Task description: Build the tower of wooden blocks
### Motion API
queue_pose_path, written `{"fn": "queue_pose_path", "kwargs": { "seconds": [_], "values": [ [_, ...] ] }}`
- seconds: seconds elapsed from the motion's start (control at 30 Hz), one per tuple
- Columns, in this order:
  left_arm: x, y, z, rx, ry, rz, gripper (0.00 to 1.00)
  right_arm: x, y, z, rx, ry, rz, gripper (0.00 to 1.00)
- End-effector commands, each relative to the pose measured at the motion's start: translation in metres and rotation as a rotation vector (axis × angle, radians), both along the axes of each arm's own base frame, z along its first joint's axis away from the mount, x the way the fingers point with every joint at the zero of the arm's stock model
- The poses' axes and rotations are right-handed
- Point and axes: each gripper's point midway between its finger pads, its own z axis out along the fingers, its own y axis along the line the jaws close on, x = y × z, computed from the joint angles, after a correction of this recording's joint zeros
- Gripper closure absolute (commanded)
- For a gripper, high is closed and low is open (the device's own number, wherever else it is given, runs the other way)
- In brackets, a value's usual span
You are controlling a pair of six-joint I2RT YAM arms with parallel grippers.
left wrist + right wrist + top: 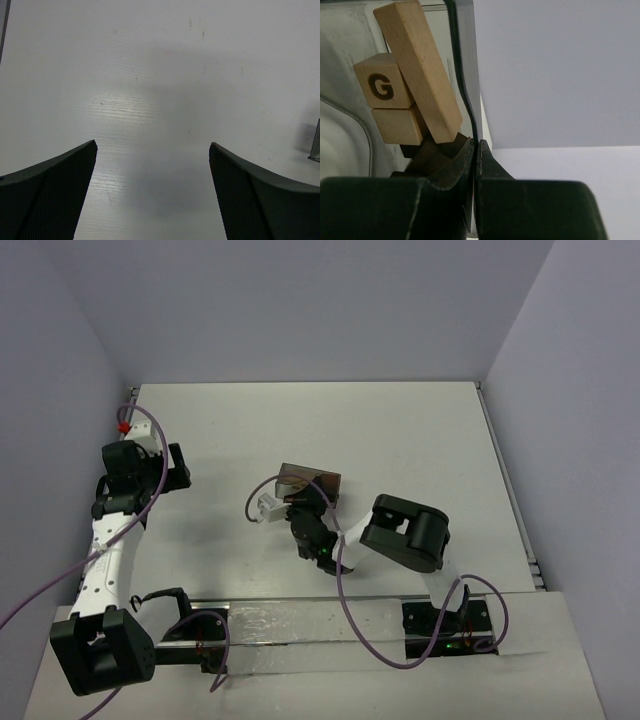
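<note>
Right pincer (pixel 476 146): pressed together on the thin wall of the bin (pixel 463 75), one finger seemingly inside and one outside.
Bin: grey and translucent, standing mid-surface, just beyond the right wrist.
Wood blocks (pixel 417 65): loose inside the bin, not stacked into a tower. A long tan block leans tilted against a tan cube marked G (pixel 382 84), which touches a plain tan cube (pixel 397 125). Dark brown pieces (pixel 432 152) lie beside the fingertip.
Left pincer (pixel 152 145): spread wide over the bare white surface (pixel 150 65), far left, well apart from the bin.

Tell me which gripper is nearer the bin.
Right. The right gripper is shut on the bin wall; the left gripper hangs open far off to its left.
</note>
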Motion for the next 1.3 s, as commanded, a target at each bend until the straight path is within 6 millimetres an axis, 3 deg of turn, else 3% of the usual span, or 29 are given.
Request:
{"fn": "queue_pose_path", "kwargs": {
  "seconds": [0.0, 0.4, 0.7, 0.8, 0.97, 1.13, 1.2, 1.27],
  "values": [
    [0.006, 0.0, 0.027, -0.006, -0.07, -0.008, 0.01, -0.008, 0.005, 0.039, 0.107, -0.158, -0.018, 1.0],
    [0.005, 0.001, 0.026, -0.012, -0.073, -0.015, 0.01, -0.026, 0.018, 0.029, 0.091, -0.226, 0.01, 1.0],
    [0.006, 0.001, 0.025, -0.012, -0.072, -0.017, 0.01, -0.02, 0.029, 0.061, 0.161, -0.277, 0.025, 1.0],
    [0.007, 0.0, 0.023, -0.018, -0.068, -0.022, 0.01, -0.021, 0.034, 0.05, 0.108, -0.271, 0.051, 1.0],
    [0.005, 0.0, 0.025, -0.011, -0.068, -0.024, 0.01, 0.002, 0.013, 0.056, 0.133, -0.281, -0.034, 1.0],
    [0.007, -0.002, 0.026, -0.022, -0.077, -0.032, 0.01, -0.013, 0.034, 0.053, 0.123, -0.28, 0.019, 1.0],
    [0.007, -0.001, 0.025, -0.021, -0.065, -0.027, 0.01, -0.008, 0.028, 0.061, 0.147, -0.288, 0.003, 1.0],
    [0.006, 0.0, 0.025, -0.017, -0.07, -0.026, 0.01, 0.011, 0.01, 0.071, 0.172, -0.303, -0.061, 1.0]
  ]
}}
